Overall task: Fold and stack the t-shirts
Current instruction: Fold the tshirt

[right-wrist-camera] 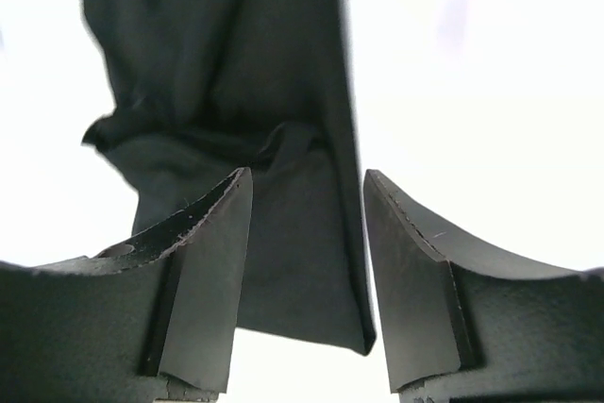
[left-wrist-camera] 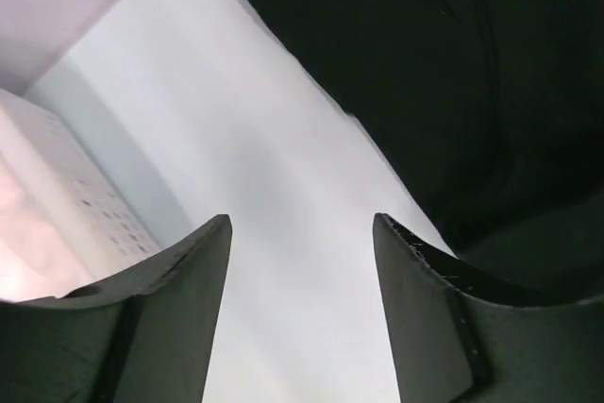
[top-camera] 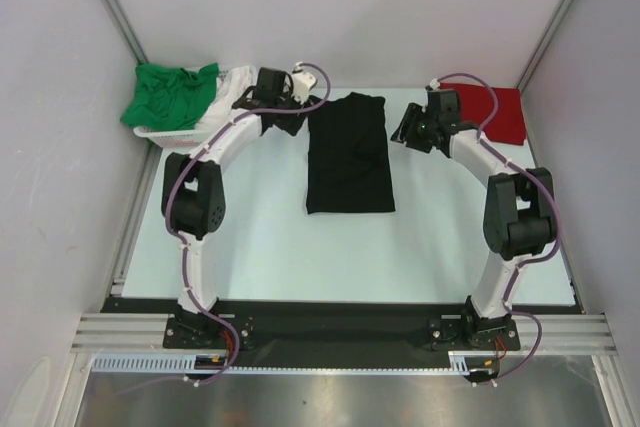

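black t-shirt [top-camera: 348, 152] lies flat mid-worktop [top-camera: 270, 247], folded into a long narrow panel running away from the arms. left hand [left-wrist-camera: 302, 224] is low by the shirt's far left corner, fingers spread wide, only bare worktop showing between them, the black cloth just off to one side. right hand [right-wrist-camera: 307, 176] sits off the far right corner, fingers spread too, gripping nothing, dark cloth in view beyond the gap. red t-shirt [top-camera: 503, 113] lies in the far right corner, behind the right arm. far left, a white basket [top-camera: 160, 134] carries the green t-shirt [top-camera: 172, 95], with the white t-shirt [top-camera: 232, 85] bunched beside it.
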Controlling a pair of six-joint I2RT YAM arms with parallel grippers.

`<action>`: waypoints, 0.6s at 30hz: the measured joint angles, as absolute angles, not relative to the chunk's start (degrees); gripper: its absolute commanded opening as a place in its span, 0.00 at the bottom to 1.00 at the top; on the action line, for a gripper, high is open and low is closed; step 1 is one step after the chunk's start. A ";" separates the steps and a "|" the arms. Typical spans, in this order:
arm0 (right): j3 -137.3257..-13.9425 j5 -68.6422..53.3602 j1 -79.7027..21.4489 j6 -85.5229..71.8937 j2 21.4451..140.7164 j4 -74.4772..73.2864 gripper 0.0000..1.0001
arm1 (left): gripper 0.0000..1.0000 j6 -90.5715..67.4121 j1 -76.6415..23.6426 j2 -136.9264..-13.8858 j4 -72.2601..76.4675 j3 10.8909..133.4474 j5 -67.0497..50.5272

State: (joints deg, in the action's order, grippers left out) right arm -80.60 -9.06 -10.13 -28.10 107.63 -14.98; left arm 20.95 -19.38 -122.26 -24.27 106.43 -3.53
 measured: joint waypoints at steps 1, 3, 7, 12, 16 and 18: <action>-79.90 -9.72 -10.50 -26.79 106.63 -14.61 0.56 | 0.65 20.97 -19.00 -121.01 -23.70 104.55 -5.21; -79.96 -11.05 -11.25 -24.27 106.48 -13.98 0.56 | 0.65 21.10 -19.00 -118.61 -24.08 99.83 -8.38; -82.17 -13.89 -12.34 -19.27 110.48 -14.20 0.54 | 0.69 21.43 -20.71 -116.79 -24.93 91.70 -13.82; -82.32 -16.99 -13.23 -14.11 114.32 -14.76 0.59 | 0.72 20.08 -21.91 -118.61 -25.43 90.80 -17.23; -82.56 -17.54 -13.65 -11.90 115.35 -14.57 0.58 | 0.72 18.50 -21.74 -121.64 -25.41 94.28 -18.83; -83.85 -17.93 -13.76 -11.79 116.77 -14.22 0.46 | 0.66 17.67 -21.71 -123.33 -25.32 96.27 -18.57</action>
State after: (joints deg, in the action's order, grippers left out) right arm -83.85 -17.93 -13.76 -11.79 116.77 -14.22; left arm 17.67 -21.71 -123.33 -25.32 96.27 -18.57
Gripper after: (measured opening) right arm 0.570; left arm 0.719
